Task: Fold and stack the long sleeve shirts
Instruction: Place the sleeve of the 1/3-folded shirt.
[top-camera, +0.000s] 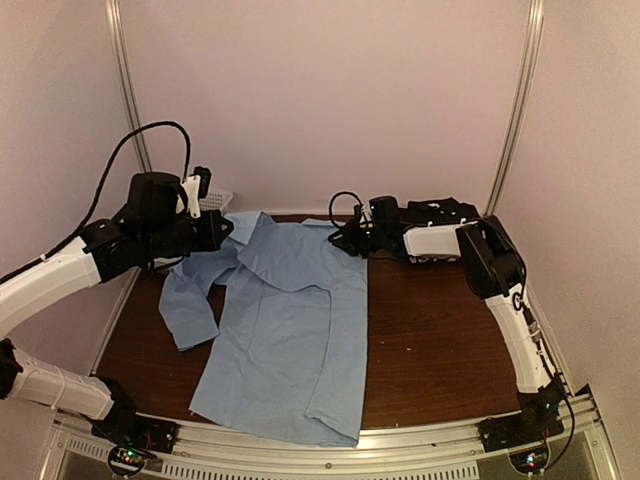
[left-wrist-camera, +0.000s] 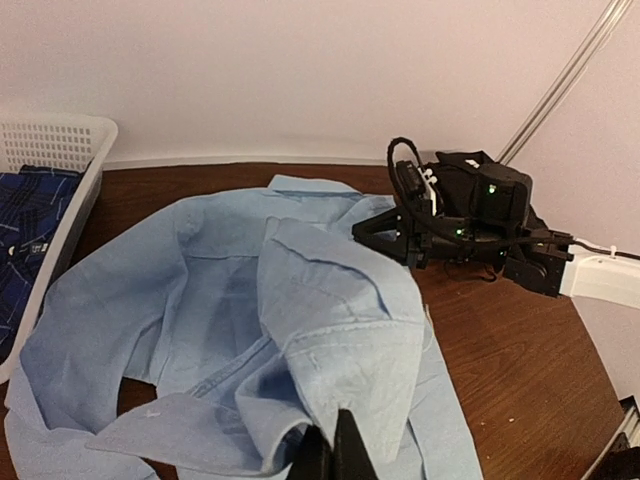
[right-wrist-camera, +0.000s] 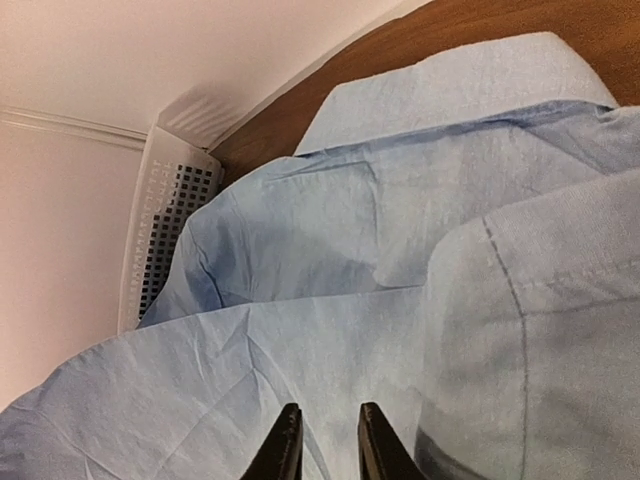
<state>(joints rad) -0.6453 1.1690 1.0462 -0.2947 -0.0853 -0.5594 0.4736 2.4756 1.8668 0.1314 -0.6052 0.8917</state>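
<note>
Though cropped, white basket (left-wrist-camera: 70, 135) (mesh) with blue plaid cloth (left-wrist-camera: 30, 215).

Top view high, looking down, wrist views low and close, facing each other across the shared blue shirt (top-camera: 290, 330)

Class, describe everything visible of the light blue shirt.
The light blue cloth shirt lies wrinkled on the dark wooden table, collar at the far side, hem at the near edge, one long sleeve bent on the left. The left gripper, shut, holds up the end of the other sleeve; the right gripper sits at its far right edge, grip unclear.
</note>
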